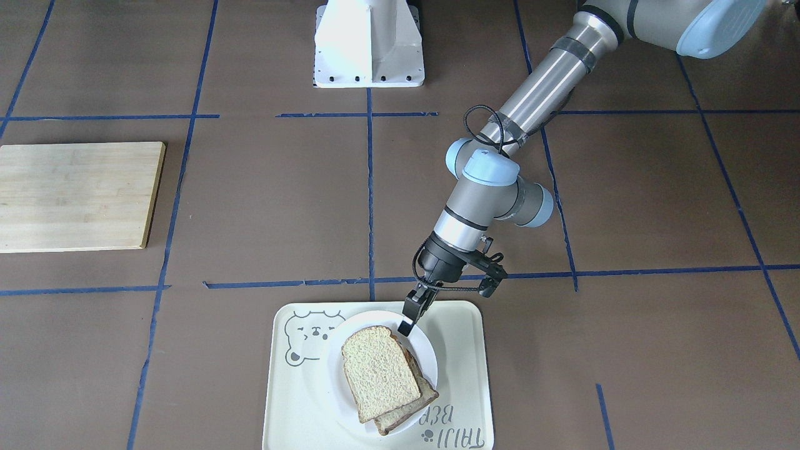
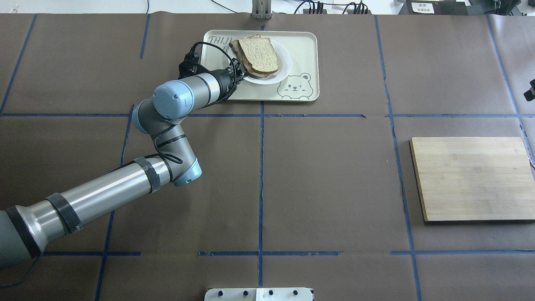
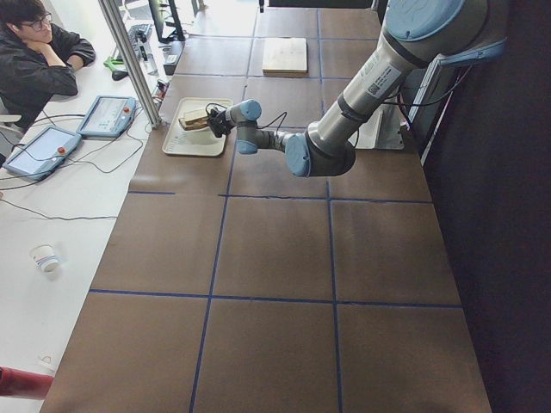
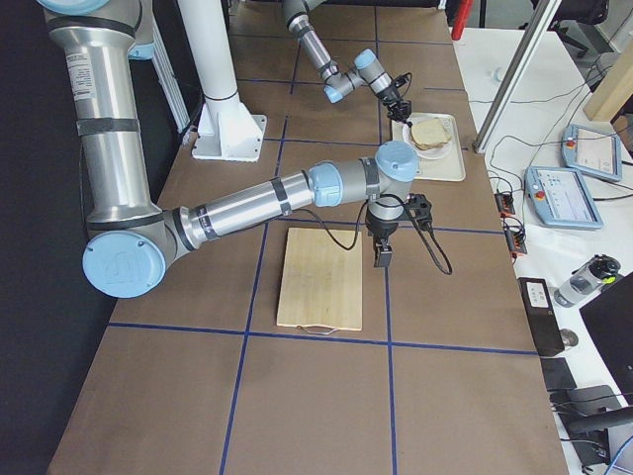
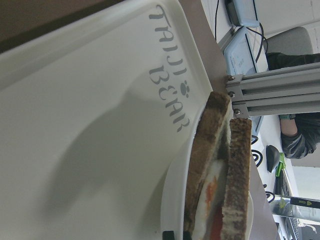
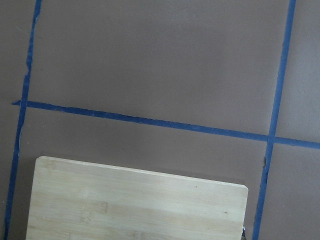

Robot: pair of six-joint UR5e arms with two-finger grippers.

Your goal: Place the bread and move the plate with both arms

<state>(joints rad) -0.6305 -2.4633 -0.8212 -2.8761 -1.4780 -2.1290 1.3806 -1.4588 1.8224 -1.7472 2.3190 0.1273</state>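
The bread lies slightly askew on top of a second slice with egg filling, on the white plate. The plate sits on the cream bear tray. My left gripper reaches in low and at a slant at the plate's rim nearest the robot, beside the bread's edge. Its fingertips stand close together on the rim. In the left wrist view only a black fingertip shows, beside the plate and the stacked slices. My right gripper hangs above the table by the wooden board; I cannot tell whether it is open or shut.
A wooden cutting board lies on the robot's right side of the table. The tray is at the far edge, next to an aluminium post and cables. The white pedestal stands at the robot's side. An operator sits beyond the tray end.
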